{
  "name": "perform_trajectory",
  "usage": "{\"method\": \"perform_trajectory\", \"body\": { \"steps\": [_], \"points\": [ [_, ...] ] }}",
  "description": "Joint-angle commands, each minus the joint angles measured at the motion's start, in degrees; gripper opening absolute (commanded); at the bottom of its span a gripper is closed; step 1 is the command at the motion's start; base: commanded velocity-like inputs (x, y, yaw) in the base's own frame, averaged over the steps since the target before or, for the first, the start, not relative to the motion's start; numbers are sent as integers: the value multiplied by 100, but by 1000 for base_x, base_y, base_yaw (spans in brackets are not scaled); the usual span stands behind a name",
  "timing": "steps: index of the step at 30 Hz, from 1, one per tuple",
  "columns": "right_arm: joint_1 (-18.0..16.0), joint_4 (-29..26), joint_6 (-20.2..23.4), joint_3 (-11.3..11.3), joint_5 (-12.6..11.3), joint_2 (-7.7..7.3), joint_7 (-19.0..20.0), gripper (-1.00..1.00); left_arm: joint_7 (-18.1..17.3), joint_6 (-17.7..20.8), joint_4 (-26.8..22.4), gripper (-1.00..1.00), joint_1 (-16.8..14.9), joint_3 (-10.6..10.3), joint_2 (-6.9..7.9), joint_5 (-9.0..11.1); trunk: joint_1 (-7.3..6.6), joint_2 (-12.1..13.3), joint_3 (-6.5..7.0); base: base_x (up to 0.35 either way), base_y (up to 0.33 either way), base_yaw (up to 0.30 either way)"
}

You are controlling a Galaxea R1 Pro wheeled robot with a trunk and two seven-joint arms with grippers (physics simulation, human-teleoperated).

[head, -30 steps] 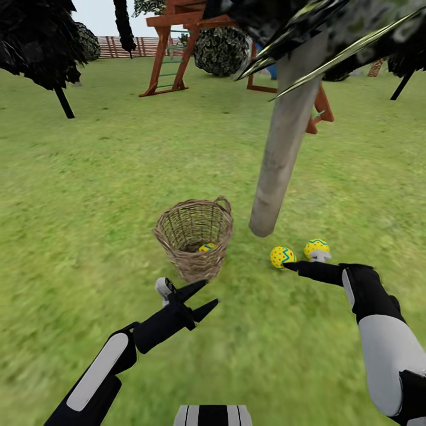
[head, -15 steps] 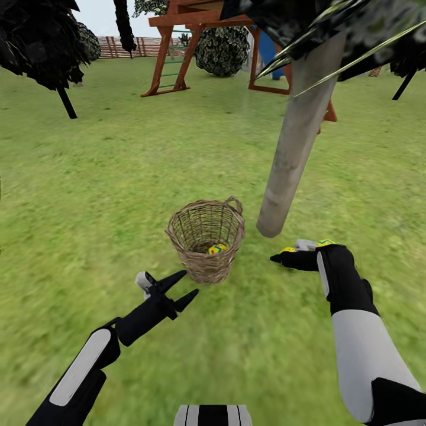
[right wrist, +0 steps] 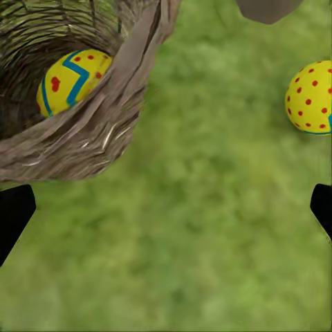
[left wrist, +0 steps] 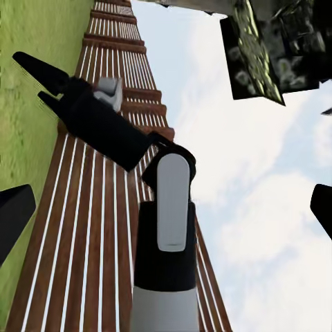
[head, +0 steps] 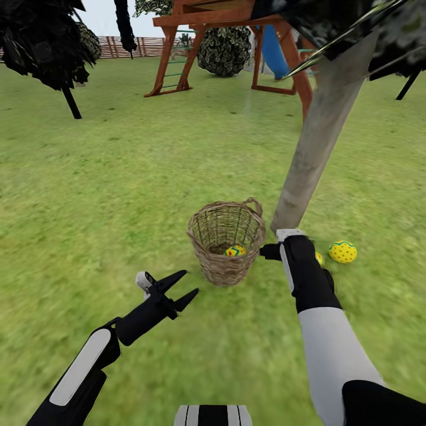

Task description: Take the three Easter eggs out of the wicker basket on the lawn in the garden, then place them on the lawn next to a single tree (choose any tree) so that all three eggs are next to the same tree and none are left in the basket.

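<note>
Basket upright on lawn, just beside tree trunk. One egg inside basket; two eggs on grass at trunk base, one clear, other half hidden behind right arm. Right gripper beside basket rim, fingers spread, empty. Left gripper short of basket, fingers apart, empty.

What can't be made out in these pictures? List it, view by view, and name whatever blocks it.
- Second lawn egg: head view, mostly behind the right arm; only a yellow sliver shows.
- Basket egg: head view, its underside is hidden by the wicker basket wall.
- Tree: head view, crown cut off by the top edge.
- Right gripper: right wrist view, fingers cut off at the side edges; only dark tips show.
</note>
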Motion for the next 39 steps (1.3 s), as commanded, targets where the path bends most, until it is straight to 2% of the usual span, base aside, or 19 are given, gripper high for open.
{"method": "perform_trajectory", "body": {
  "steps": [1,4,7,16,21,39],
  "points": [
    [-6,-6,22,15,27,16,-31,100,-18,12,5,100,-4,-8,4,15,0,-2,-4,84,294,0],
    [-37,-25,18,95,13,53,-559,100,-18,10,5,100,-4,-13,4,13,0,-2,-4,111,299,0],
    [-72,-179,14,103,-2,58,-862,100,-15,4,5,100,-4,-12,4,7,0,-2,-4,122,195,0],
    [-151,-216,14,106,-37,60,-942,100,-11,3,14,100,-4,-17,4,6,0,-2,-4,62,31,0],
    [-153,73,-2,168,-26,70,-917,100,-9,3,14,100,-4,-9,4,6,0,-2,-4,300,105,0],
    [-130,219,5,182,-20,83,-860,100,-9,-3,16,100,-4,-17,1,6,0,-2,-4,318,23,0]
  ]
}}
